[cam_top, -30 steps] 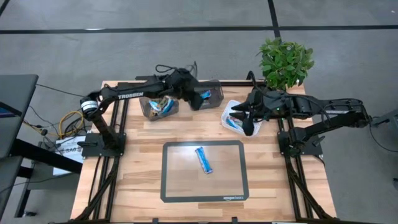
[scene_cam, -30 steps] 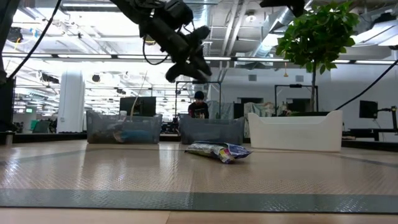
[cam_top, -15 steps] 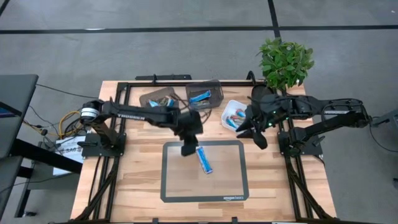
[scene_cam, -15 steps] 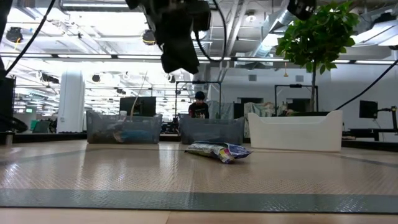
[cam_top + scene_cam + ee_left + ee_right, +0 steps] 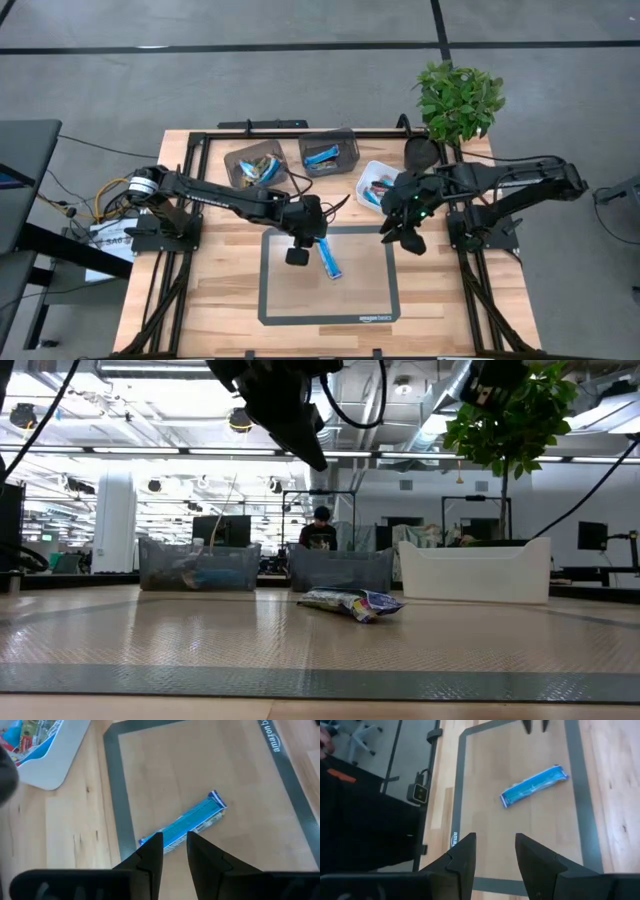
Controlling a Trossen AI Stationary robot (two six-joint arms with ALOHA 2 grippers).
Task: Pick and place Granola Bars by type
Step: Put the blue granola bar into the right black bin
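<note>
Left gripper (image 5: pixel 297 256), fingers narrowly parted and empty, hangs just at nine o'clock of the lone blue granola bar (image 5: pixel 328 257) on the mat (image 5: pixel 270 300). Right gripper (image 5: pixel 399 238), fingers spread, carries nothing. Both dark bins (image 5: pixel 256 168) already hold bars; the white tray (image 5: pixel 370 175) keeps several, so sorting looks unfinished. Only the wrist view shows the finger gap.
</note>
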